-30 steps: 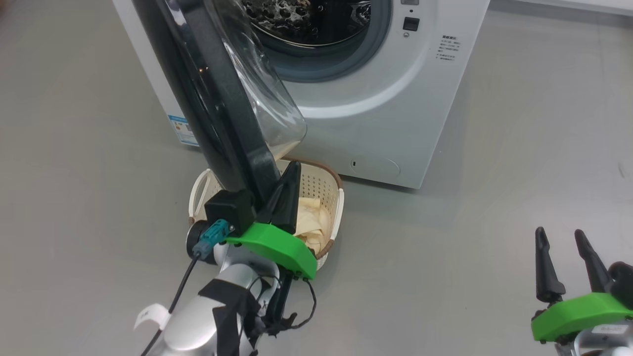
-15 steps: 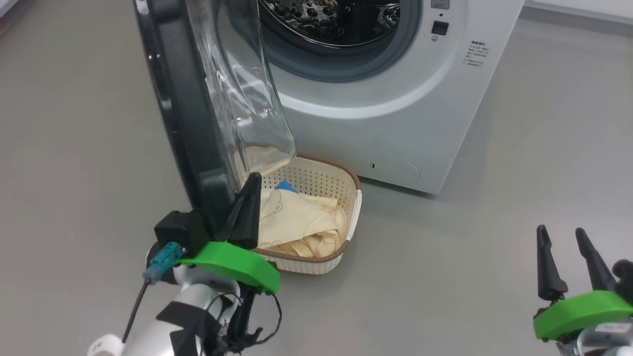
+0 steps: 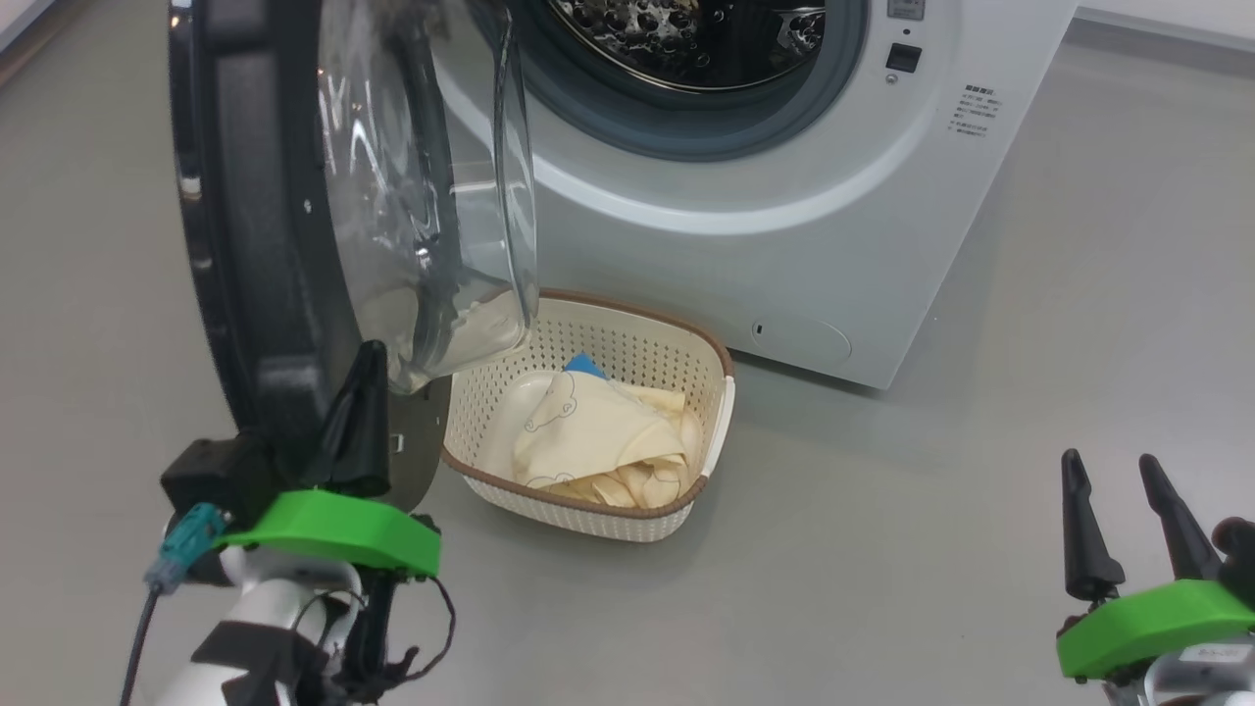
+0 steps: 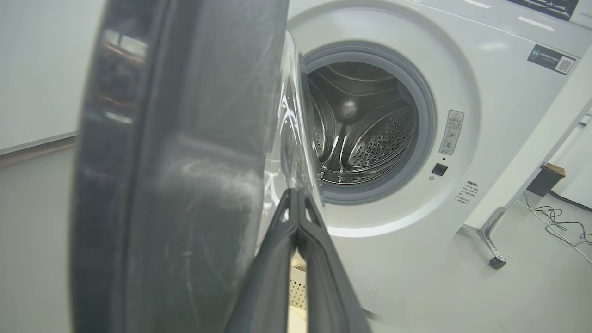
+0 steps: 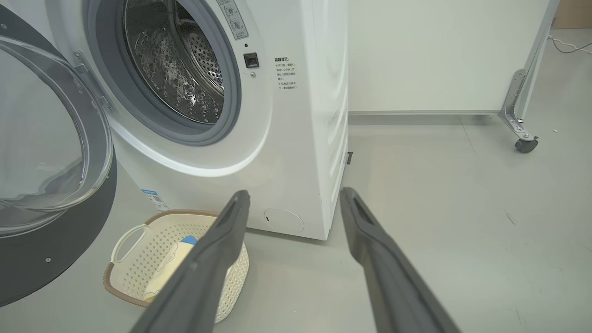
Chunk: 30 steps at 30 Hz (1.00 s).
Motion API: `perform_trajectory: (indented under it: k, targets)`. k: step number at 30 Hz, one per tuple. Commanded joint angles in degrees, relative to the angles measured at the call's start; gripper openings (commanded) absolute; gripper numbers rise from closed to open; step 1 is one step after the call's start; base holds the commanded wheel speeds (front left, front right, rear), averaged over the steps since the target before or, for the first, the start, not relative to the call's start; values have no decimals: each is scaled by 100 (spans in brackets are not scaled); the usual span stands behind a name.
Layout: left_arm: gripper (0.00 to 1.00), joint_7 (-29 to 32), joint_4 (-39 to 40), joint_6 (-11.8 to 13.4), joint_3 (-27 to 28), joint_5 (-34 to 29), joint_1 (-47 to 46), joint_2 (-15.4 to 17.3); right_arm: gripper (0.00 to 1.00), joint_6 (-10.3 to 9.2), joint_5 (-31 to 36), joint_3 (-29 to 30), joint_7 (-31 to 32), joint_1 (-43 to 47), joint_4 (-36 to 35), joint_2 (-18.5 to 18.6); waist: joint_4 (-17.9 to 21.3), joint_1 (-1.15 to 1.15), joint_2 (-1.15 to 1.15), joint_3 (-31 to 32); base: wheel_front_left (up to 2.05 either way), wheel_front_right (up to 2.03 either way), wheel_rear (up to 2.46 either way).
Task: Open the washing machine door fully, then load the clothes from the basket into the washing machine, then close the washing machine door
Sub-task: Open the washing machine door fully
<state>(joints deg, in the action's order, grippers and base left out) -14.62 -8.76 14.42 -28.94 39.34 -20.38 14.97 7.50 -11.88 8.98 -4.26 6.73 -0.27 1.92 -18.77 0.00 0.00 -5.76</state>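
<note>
Here the washing machine door point(image 3: 265, 245) stands swung out at the left of the opening, edge-on in the head view. Its plane is upright and runs from the washing machine point(image 3: 784, 245) out toward the robot. Its glass bowl bulges rightward, and the bowl's lower lip hangs over the left end of the basket point(image 3: 721, 378). The drum point(image 3: 706, 39) mouth is uncovered, ringed by its grey gasket.

The basket sits on the floor point(image 3: 931, 490) just before the machine's base, below the opening, with its long axis slanting along the front panel. The clothes point(image 3: 598, 431) lie heaped inside, a blue patch toward the back.

The left gripper point(image 3: 371, 358) has its fingers pressed together on nothing, tips against the door's inner face beside the bowl, near the door's free edge. Bare floor spreads to the right of the basket. The right gripper point(image 3: 1108, 461) sits low at the right, well apart from everything, jaws spread wide and empty.
</note>
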Motion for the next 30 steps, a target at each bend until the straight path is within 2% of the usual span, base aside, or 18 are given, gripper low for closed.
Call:
perform_trajectory:
  k: [1,13,30]
  targets:
    - [0,-38,177,1278,491,1,-94,327,100,-1,4,-146,13,-125,-224,96,13,0,0,-4,0,0,0]
    - [0,-38,15,1502,1201,54,222,766,100,-1,22,-165,37,-152,-269,96,109,0,0,-22,0,0,0]
    - [0,-35,-702,1433,1800,271,154,1245,100,-1,527,-129,114,-121,-546,96,277,0,0,24,0,0,0]
